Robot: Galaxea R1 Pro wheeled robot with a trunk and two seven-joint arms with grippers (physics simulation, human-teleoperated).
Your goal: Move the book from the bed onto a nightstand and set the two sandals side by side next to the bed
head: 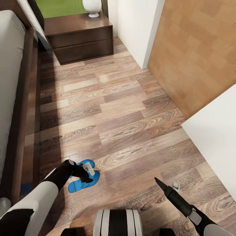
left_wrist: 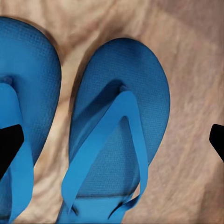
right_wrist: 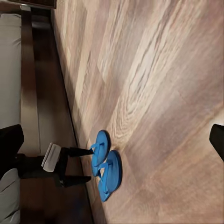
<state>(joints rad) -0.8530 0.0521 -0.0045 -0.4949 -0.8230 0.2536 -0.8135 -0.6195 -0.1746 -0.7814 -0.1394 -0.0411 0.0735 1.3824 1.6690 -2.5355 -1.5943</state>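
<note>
Hovering: left pincer (right_wrist: 88,164), spread, over sandals (right_wrist: 106,169).

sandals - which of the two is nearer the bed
The sandal beside the left gripper, lying closer to the bed frame. The other sandal lies alongside it on the open-floor side, shifted slightly along its length.

bright blue sandals (left_wrist: 116,135), brown wood-grain floor (head: 131,111)
</note>
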